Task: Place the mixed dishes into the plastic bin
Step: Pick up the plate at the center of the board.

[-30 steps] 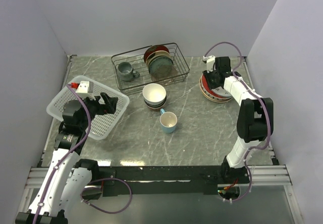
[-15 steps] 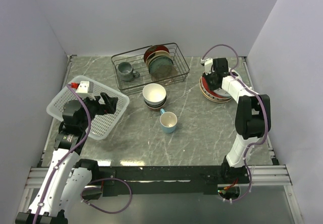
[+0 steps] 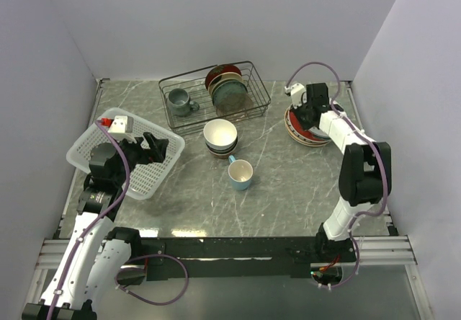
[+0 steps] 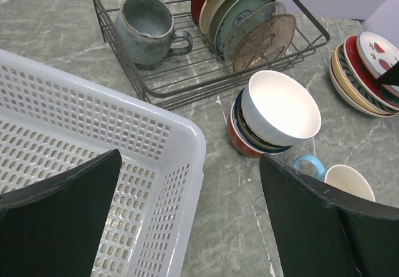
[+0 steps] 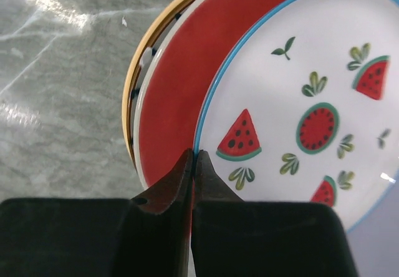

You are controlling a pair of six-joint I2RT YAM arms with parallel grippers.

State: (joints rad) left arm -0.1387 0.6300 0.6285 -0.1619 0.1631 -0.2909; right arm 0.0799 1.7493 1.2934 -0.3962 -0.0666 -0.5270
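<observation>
My right gripper (image 5: 194, 158) is shut on the near rim of a white, blue-rimmed watermelon plate (image 5: 312, 102), the top of a stack at the back right (image 3: 306, 131). Under it lie a red plate (image 5: 181, 83), a white plate with dark stripes (image 5: 144, 71) and a tan plate (image 5: 132, 96). My left gripper (image 4: 190, 165) is open and empty over the corner of the white lattice bin (image 4: 156, 140), which stands at the left (image 3: 155, 177). Stacked bowls (image 3: 220, 137) with a cream one on top (image 4: 280, 111) and a light blue mug (image 3: 240, 174) stand mid-table.
A black wire rack (image 3: 216, 93) at the back holds a grey mug (image 4: 146, 27) and several upright plates (image 4: 249, 21). Walls close in on the left, back and right. The marble table (image 3: 288, 190) runs to the near edge.
My right gripper has shifted slightly at the plate stack, staying on the top plate's rim. The left arm and the other dishes have not moved.
</observation>
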